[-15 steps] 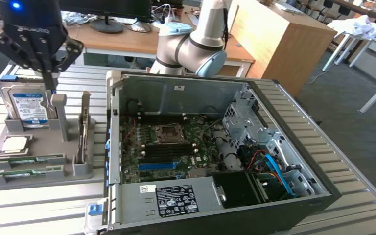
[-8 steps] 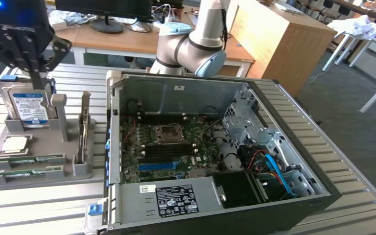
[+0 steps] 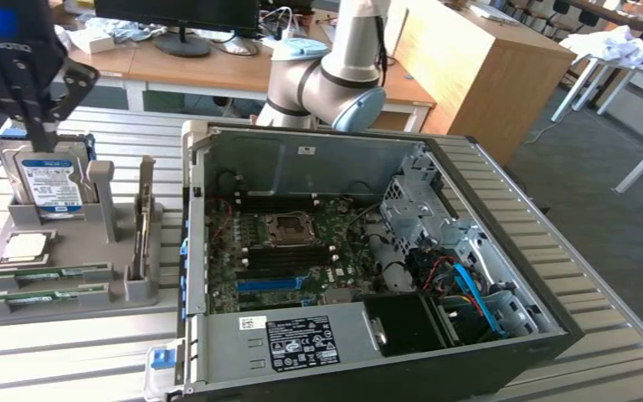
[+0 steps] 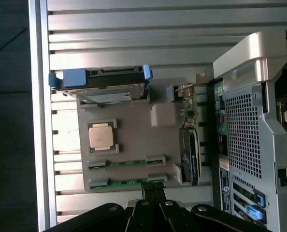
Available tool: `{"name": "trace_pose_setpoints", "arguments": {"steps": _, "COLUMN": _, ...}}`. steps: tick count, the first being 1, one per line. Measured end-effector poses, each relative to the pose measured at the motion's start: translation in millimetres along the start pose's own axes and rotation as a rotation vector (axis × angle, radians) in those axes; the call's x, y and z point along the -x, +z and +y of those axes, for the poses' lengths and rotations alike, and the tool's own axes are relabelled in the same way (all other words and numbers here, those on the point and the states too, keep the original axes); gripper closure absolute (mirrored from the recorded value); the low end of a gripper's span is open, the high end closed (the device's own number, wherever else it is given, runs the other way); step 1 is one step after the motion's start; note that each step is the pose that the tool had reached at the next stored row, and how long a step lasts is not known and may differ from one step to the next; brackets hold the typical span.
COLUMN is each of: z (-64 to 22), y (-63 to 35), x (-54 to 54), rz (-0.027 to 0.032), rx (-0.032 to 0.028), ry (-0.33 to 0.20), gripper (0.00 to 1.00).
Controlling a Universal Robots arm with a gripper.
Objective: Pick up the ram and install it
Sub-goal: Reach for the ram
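Fingers [image 4: 153, 193] pressed together and empty, gripper [image 3: 40, 134] above the grey holder [image 3: 131, 289] at the case's [image 3: 333, 159] nine o'clock, ram [image 3: 44, 295] slotted there; descending shut could jab the stick, not straddle it.
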State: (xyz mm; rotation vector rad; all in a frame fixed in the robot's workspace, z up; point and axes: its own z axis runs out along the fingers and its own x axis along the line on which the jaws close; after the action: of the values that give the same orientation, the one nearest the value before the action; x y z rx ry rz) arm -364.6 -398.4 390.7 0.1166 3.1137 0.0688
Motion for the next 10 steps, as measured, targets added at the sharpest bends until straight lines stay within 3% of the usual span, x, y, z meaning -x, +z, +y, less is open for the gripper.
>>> {"name": "trace_pose_setpoints", "arguments": {"steps": 6, "z": -1.2, "y": 0.0, "x": -16.6, "rz": 0.0001, "rx": 0.0, "ry": 0.0, "gripper": 0.9}}
{"name": "trace_pose_setpoints", "arguments": {"steps": 10, "z": -1.5, "y": 0.1, "x": -20.1, "rz": 0.0, "rx": 0.0, "ry": 0.0, "gripper": 0.9}}
